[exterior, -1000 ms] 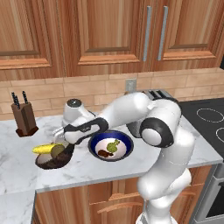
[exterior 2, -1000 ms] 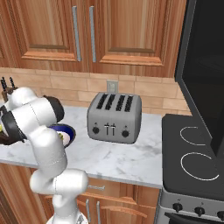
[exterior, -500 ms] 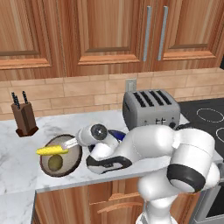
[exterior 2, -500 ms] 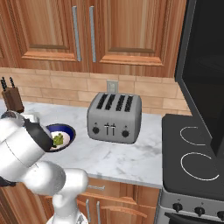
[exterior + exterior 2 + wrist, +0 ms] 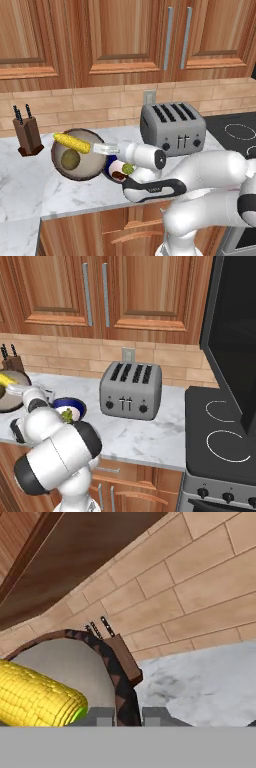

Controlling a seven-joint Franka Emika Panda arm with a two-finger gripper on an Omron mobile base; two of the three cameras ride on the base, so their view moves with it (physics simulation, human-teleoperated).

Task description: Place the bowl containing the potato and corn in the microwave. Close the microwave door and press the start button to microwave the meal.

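- Gripping the rim of the bowl point(image 5: 77, 156), the gripper point(image 5: 106, 149) has its two fingers pinched on the bowl's right edge, one inside and one outside the wall, as the hand view shows with the dark patterned rim point(image 5: 117, 682) running down between the fingertips.
- Furthest to the left of the gripper, a brown knife block point(image 5: 28, 135) with dark handles stands on the white marbled counter point(image 5: 30, 185), against the tan brick backsplash point(image 5: 75, 107).
- The bowl hangs just left of the gripper, tipped so its pale inside faces the left base camera; it looks lifted above the counter.
- Inside the bowl, the bright yellow corn point(image 5: 72, 142) lies across the upper part, its near end reaching almost to the gripper's fingers; in the hand view the cob point(image 5: 37, 696) sits just left of the pinched rim.
- The olive-brown potato point(image 5: 70, 159) rests lower in the bowl, below the corn and a little further left of the gripper.
- Just below and right of the gripper, partly hidden under the white wrist, a blue-rimmed bowl point(image 5: 70, 407) sits on the counter with green and brown food bits point(image 5: 66, 415) in it.
- Well to the right of the gripper stands a grey four-slot toaster point(image 5: 172, 127), near the wall outlet point(image 5: 149, 97).
- Furthest right, beyond the toaster, a black cooktop point(image 5: 220, 441) with ring burners adjoins the counter.
- Wooden cabinet doors point(image 5: 125, 35) with steel bar handles hang above the whole scene.
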